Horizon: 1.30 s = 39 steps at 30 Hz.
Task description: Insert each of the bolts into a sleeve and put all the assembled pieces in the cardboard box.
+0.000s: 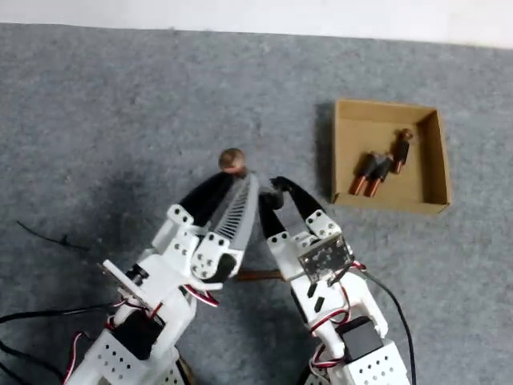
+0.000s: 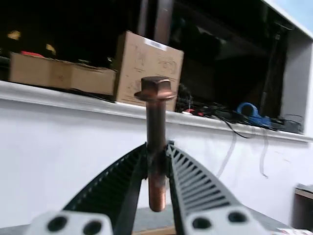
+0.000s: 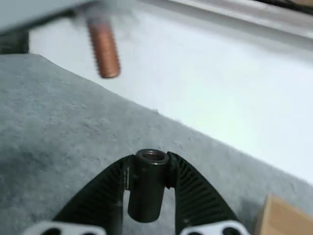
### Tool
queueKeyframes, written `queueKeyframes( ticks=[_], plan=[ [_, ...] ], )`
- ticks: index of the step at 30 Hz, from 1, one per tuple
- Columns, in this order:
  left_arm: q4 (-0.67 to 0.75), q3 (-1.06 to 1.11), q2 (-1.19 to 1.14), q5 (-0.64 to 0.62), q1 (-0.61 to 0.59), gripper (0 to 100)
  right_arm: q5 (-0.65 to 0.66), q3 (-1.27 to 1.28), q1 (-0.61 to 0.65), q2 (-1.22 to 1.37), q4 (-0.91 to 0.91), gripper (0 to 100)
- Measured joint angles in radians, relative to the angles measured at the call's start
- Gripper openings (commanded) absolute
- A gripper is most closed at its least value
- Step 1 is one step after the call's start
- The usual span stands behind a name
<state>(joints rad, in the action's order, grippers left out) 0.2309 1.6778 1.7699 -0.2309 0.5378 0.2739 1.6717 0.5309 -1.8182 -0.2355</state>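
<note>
Cardboard box (image 1: 377,128) holds assembled pieces (image 1: 378,170); left gripper (image 2: 157,145) is clamped on an upright bolt (image 2: 156,112), right gripper (image 3: 149,157) on a sleeve (image 3: 146,191) beside it, above the grey worktop (image 1: 120,104)

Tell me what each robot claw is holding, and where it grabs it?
Left gripper: a copper bolt, pinched on its shank below the head. Right gripper: a black sleeve, pinched by its sides near the open top.

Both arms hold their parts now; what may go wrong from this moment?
1. The tip of the bolt is not over the opening of the sleeve yet; lowered so, it may hit the rim or the right gripper.
2. The left gripper pinches only the shank, so the bolt may tilt or slip when pushed.
</note>
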Motion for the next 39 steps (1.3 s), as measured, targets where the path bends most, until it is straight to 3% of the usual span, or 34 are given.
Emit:
queueKeyframes(
  ticks=[9,14,30,39],
  plan=[
    [-0.051,0.0,0.002,-0.104,-0.015,1,0.092,0.0,0.117,0.0,0.032,0.5],
    [-0.167,0.0,0.002,-0.143,-0.012,1,0.092,0.0,0.117,0.0,0.032,0.5],
    [-0.219,0.0,0.003,-0.153,-0.021,1,0.092,0.0,0.081,0.002,0.032,0.5],
    [-0.354,0.0,0.003,-0.157,-0.012,1,0.095,0.0,0.078,0.002,0.032,0.5]
  ],
)
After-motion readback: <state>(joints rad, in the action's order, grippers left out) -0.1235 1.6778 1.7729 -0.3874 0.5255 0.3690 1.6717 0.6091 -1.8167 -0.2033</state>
